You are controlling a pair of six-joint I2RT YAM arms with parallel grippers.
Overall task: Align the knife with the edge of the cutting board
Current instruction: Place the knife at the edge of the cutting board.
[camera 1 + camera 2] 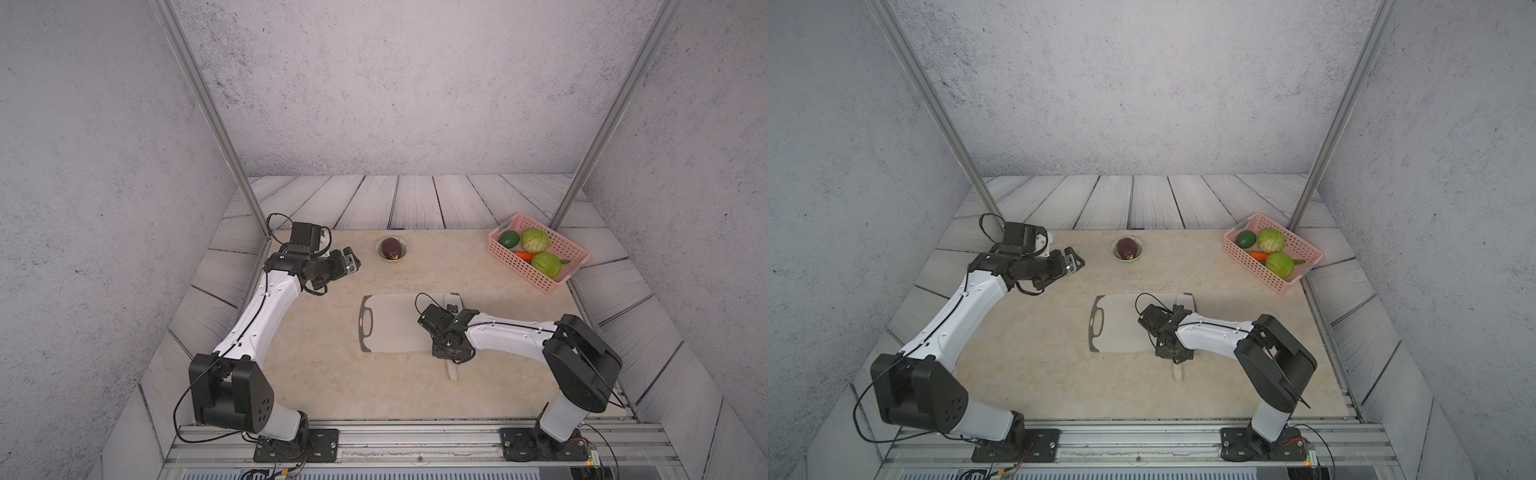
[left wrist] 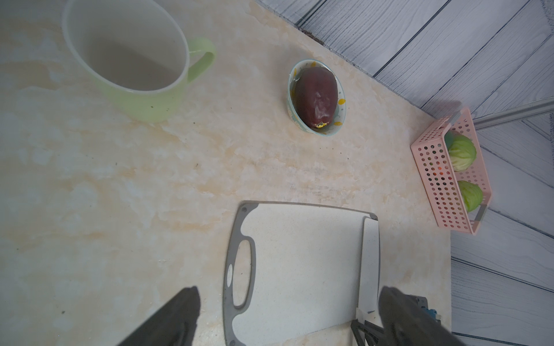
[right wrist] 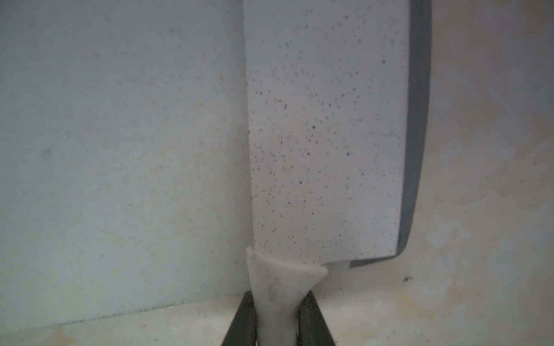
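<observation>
The knife [image 3: 326, 134] lies flat along the 3 o'clock end of the cutting board [image 3: 120, 149], handle overhanging toward 6 o'clock, my right gripper [image 3: 275, 323] clamped on it; I'd release gently and lift straight up without twisting.

No text, label, brand or number can be read. A tiny white marking [image 1: 281, 257] on the left arm's black wrist joint [image 1: 291, 264] is too small to make out.

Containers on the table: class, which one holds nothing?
The pale green mug; its inside is bare, while the small bowl holds a dark purple eggplant and the pink basket holds cabbages.
</observation>
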